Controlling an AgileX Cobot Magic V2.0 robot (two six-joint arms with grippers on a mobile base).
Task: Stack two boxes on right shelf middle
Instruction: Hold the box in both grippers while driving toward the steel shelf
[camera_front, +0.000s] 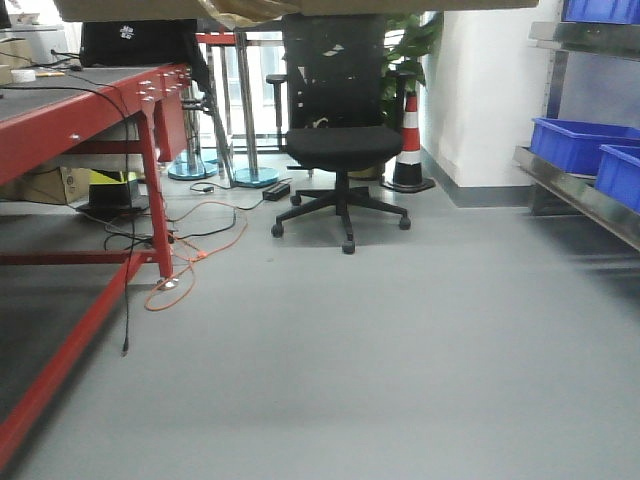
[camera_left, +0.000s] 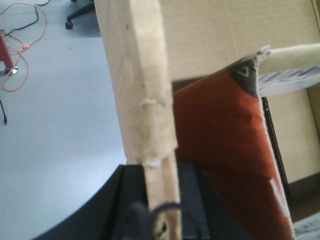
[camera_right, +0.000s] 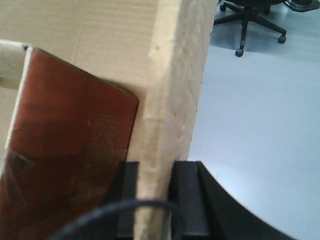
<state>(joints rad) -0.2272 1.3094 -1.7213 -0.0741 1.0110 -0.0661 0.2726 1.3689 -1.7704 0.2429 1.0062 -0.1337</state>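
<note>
At left in the front view, a red-framed workbench (camera_front: 90, 120) stands on a smooth grey floor (camera_front: 400, 350), with an orange cable (camera_front: 195, 250) looped beside its leg. Far centre: a black office chair (camera_front: 340, 100); to its right, a striped traffic cone (camera_front: 409, 140) against a white wall (camera_front: 480, 90). At right, the steel shelf (camera_front: 585, 200) carries blue bins (camera_front: 575, 140). The cardboard box (camera_front: 300, 8) spans the top edge of this view, raised above the floor and well apart from the shelf. Box material: plain brown corrugated board with frayed edges. Left gripper (camera_left: 161, 192): fingers pinch the box's left wall. Right gripper (camera_right: 156, 195): fingers pinch the right wall. Inside the box sits a red-brown carton (camera_left: 220, 140). One corner bears a white chevron mark (camera_left: 243, 73); other print is too blurred to read.
</note>
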